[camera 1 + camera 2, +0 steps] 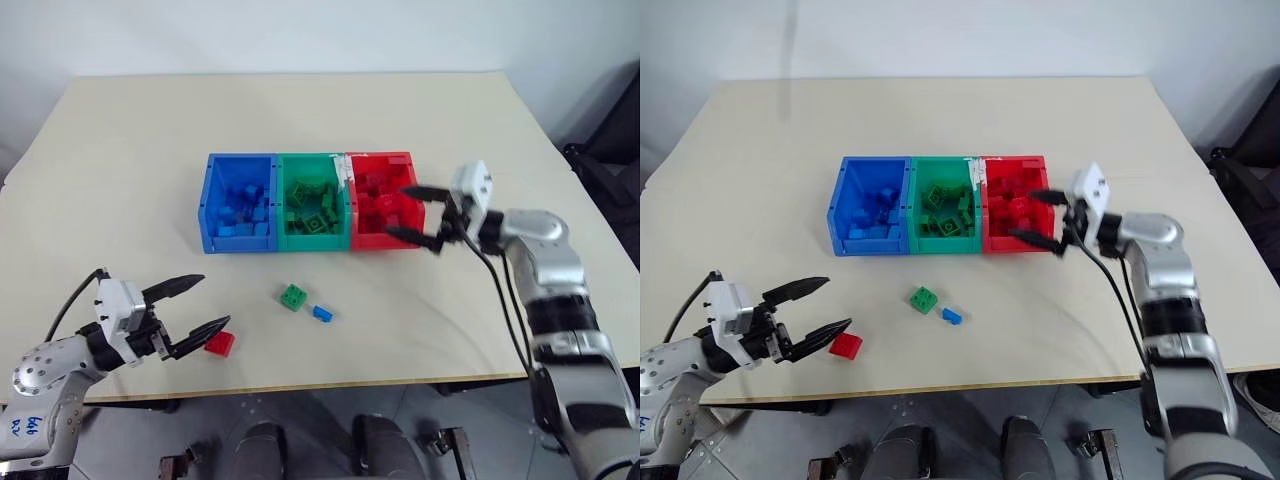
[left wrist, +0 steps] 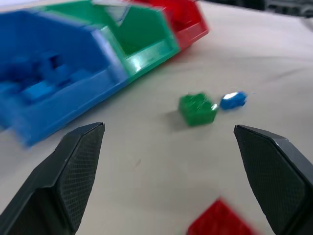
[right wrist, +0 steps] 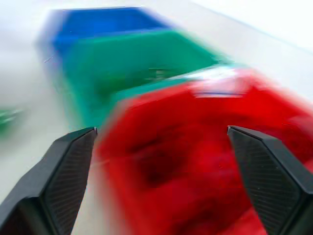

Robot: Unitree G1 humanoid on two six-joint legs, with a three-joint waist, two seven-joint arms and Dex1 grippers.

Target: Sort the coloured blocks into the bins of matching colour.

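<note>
Three joined bins stand mid-table: a blue bin, a green bin and a red bin, each with several matching blocks inside. Loose on the table in front lie a green block, a small blue block and a red block. My left gripper is open, low over the table, with the red block just beside its lower fingertip. My right gripper is open and empty, its fingers spread over the right end of the red bin.
The beige table has wide bare room on all sides of the bins. Its front edge runs close below the loose blocks. A dark chair stands off the table's right side.
</note>
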